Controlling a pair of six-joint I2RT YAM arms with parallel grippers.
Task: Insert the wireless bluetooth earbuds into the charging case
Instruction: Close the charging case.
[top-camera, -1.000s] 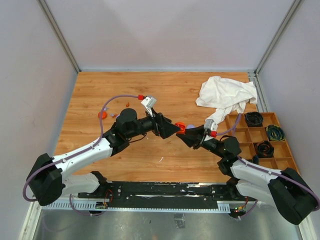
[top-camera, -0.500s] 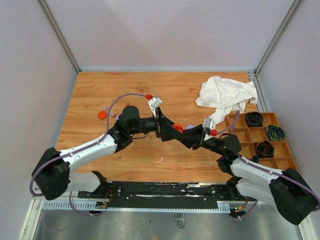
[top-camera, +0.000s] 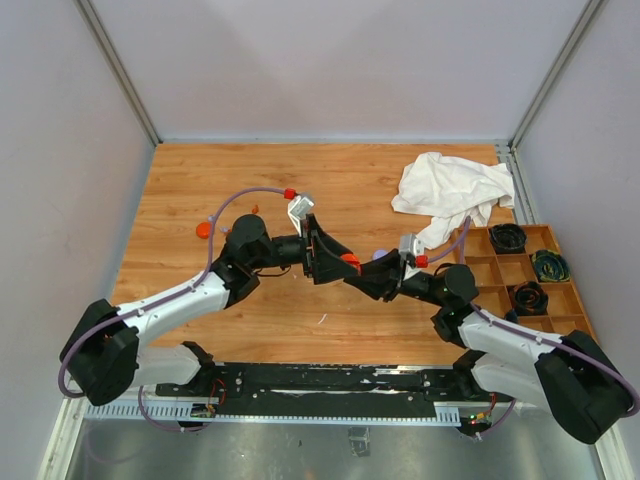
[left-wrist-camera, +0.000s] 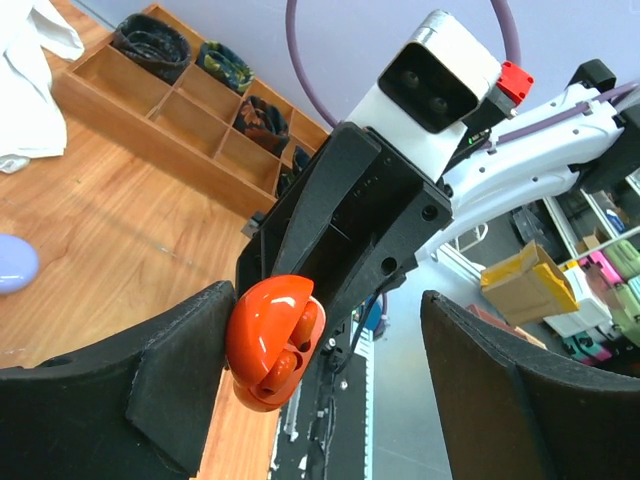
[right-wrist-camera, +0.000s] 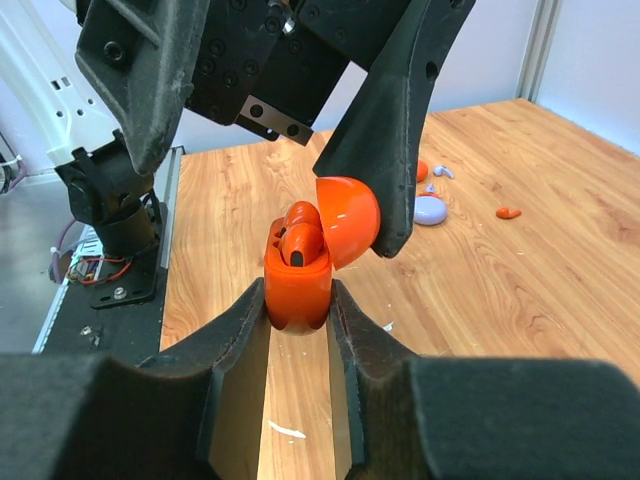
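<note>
My right gripper (right-wrist-camera: 298, 322) is shut on the base of an orange-red charging case (right-wrist-camera: 297, 283) and holds it upright above the table. The lid (right-wrist-camera: 350, 220) stands open. Two orange-red earbuds (right-wrist-camera: 303, 238) sit in the case's wells. My left gripper (left-wrist-camera: 330, 385) is open, and its left finger (left-wrist-camera: 185, 375) rests against the outside of the lid (left-wrist-camera: 262, 335); the other finger stands well apart. In the top view both grippers meet at the case (top-camera: 350, 262) at mid-table. A lavender earbud (right-wrist-camera: 441, 172) lies loose on the table beyond.
A lavender case (right-wrist-camera: 432, 208) and small orange-red pieces (right-wrist-camera: 508, 212) lie on the wood behind the grippers. An orange-red disc (top-camera: 204, 229) lies at the left. A white cloth (top-camera: 450, 190) and a wooden compartment tray (top-camera: 520, 270) are at the right.
Both grippers have shifted a little toward the near edge with the case between them. The lavender case behind them is still in view.
</note>
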